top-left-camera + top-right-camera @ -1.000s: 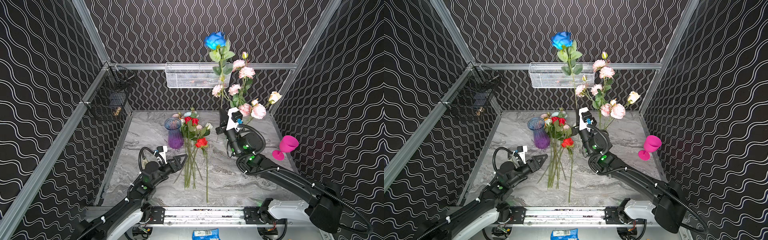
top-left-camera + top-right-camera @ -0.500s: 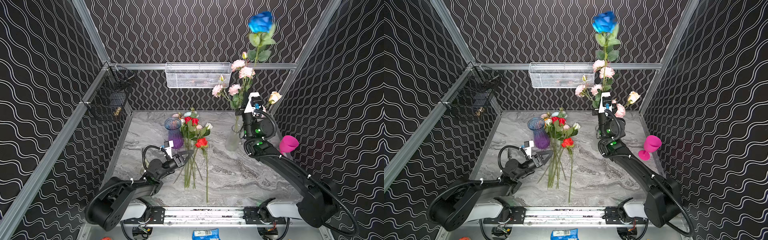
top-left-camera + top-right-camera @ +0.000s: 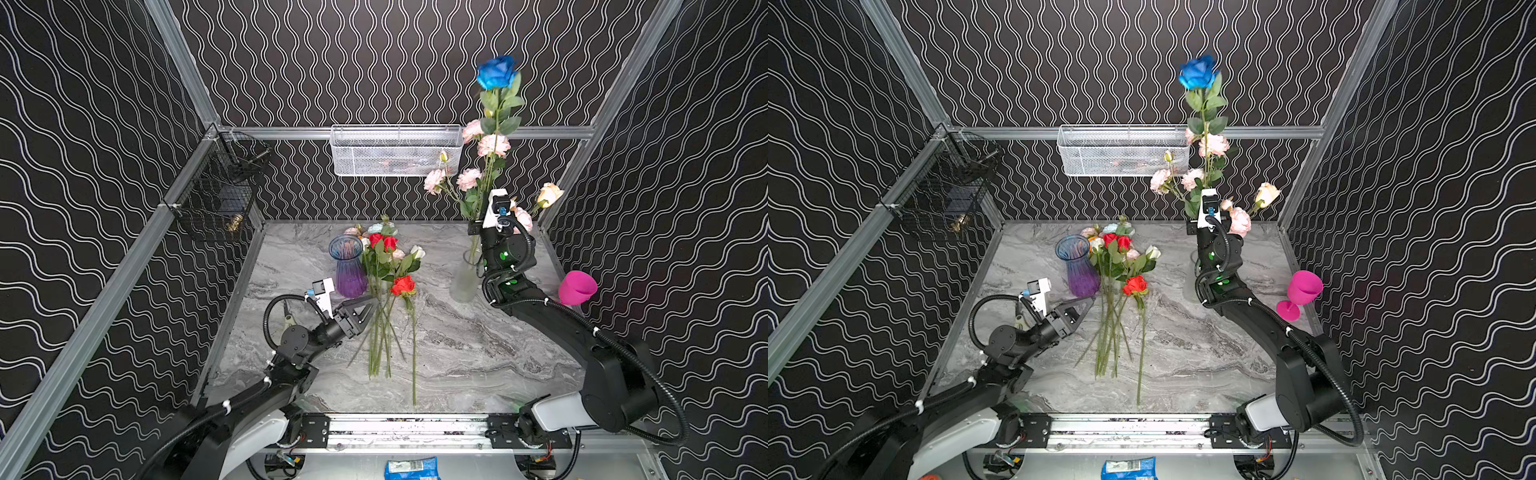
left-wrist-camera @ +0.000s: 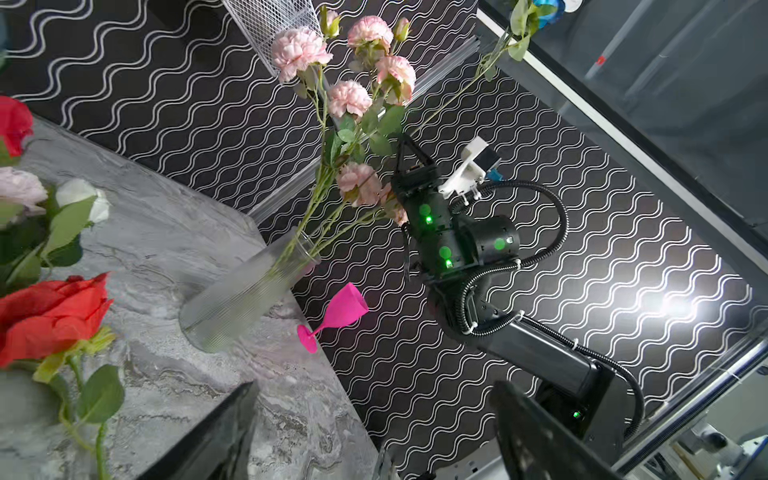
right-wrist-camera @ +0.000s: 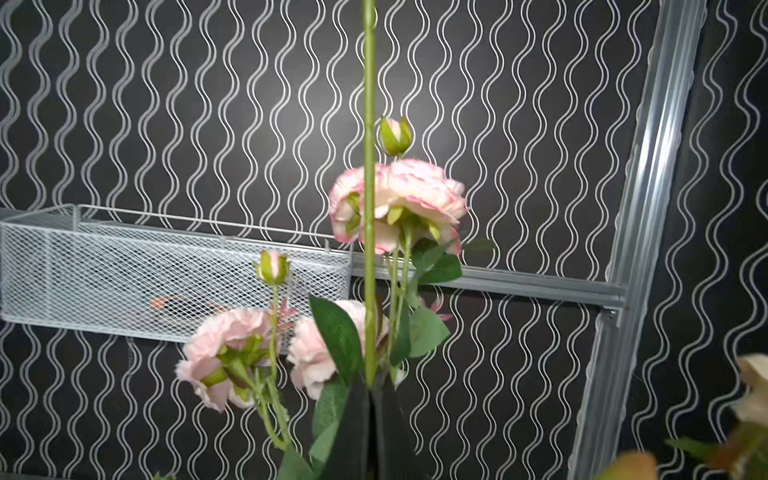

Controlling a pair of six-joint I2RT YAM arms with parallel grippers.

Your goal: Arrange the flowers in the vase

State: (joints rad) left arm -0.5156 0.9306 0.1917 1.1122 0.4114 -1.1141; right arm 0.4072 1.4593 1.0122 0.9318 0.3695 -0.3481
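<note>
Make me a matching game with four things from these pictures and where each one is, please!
Things:
1. blue rose
2. purple vase
3. clear vase
4. pink goblet

Places:
A. holds the pink sprays
B. stands alone at the edge of the table
C. pinched and held high by the right gripper
D. stands next to the loose flowers lying down

Pairs: 1-C, 2-D, 3-A, 4-B.

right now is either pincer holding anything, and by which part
The right pincer grips the blue rose by its stem, far below the bloom. The left pincer is open, holding nothing.
</note>
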